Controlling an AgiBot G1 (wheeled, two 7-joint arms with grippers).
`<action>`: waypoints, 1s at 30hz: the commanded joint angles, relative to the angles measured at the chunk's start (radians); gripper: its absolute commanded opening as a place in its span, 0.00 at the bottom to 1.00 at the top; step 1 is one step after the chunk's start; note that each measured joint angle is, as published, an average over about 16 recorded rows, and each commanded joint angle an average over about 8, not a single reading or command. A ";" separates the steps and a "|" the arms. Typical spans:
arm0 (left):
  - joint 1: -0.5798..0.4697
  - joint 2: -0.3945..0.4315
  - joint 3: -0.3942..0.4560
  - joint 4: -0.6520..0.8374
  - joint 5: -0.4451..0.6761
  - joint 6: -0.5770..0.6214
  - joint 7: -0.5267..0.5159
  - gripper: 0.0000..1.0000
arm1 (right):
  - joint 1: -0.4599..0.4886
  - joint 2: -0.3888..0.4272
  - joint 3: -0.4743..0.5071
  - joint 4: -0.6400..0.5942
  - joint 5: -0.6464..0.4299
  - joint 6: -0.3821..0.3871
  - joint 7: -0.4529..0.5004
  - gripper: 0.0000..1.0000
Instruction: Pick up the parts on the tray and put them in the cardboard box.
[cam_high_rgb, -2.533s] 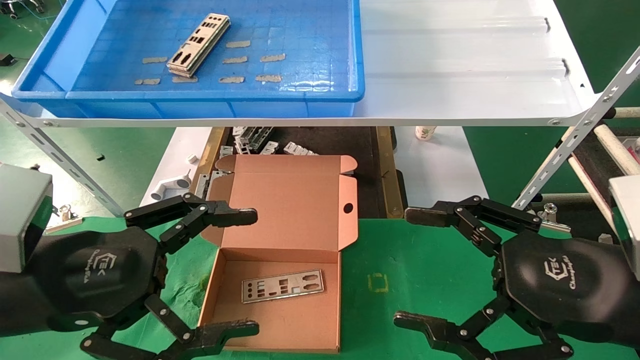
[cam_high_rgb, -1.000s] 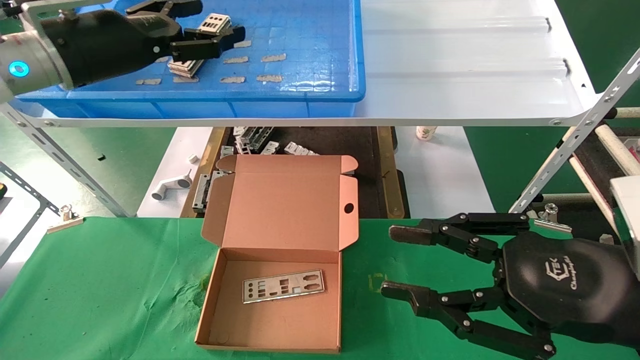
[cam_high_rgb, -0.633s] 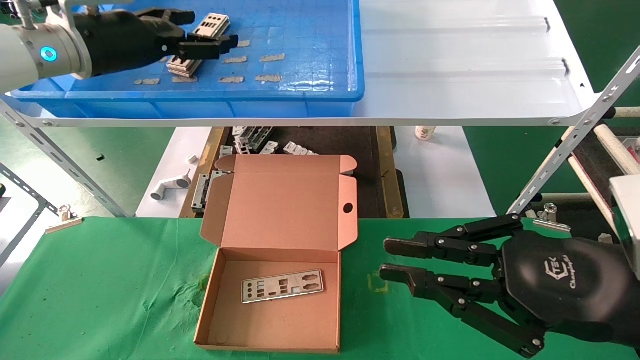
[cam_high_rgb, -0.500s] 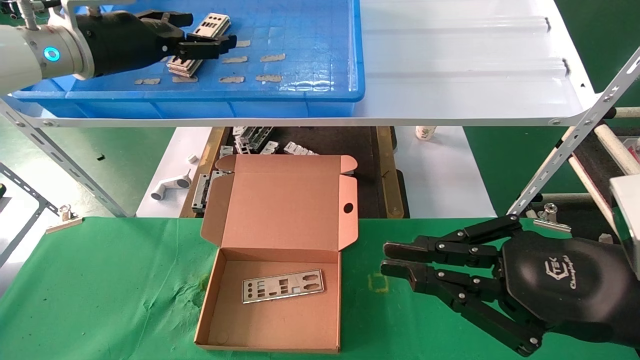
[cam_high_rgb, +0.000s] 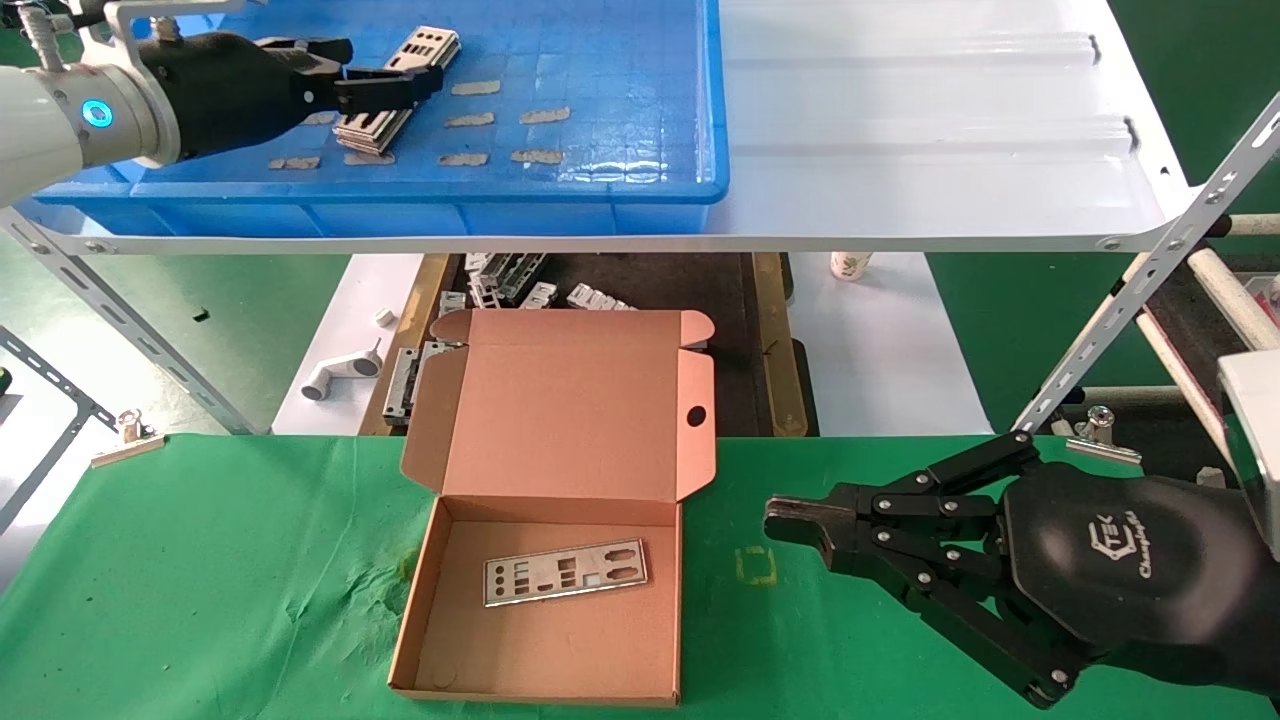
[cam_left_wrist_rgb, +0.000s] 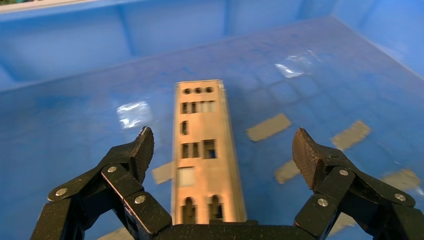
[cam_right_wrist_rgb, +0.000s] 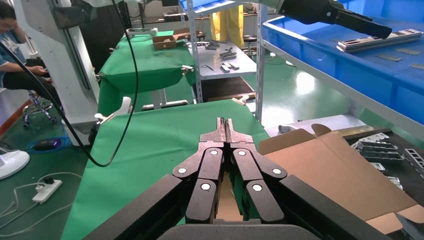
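Directly beneath left gripper (cam_left_wrist_rgb: 220, 150), parts (cam_left_wrist_rgb: 205, 150).

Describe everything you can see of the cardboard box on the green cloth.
The cardboard box is small, shallow, brown and corrugated. It rests open on the green cloth, its hinged lid tilted back, with side flaps and a round hole. One punched silver plate lies flat on its floor. Neither gripper touches it.
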 joint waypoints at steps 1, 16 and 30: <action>-0.002 0.003 -0.001 0.010 -0.002 -0.018 -0.004 1.00 | 0.000 0.000 0.000 0.000 0.000 0.000 0.000 0.00; 0.013 0.034 -0.006 0.024 -0.009 -0.093 -0.020 0.45 | 0.000 0.000 0.000 0.000 0.000 0.000 0.000 0.00; 0.018 0.040 -0.007 0.023 -0.010 -0.110 -0.028 0.00 | 0.000 0.000 0.000 0.000 0.000 0.000 0.000 0.00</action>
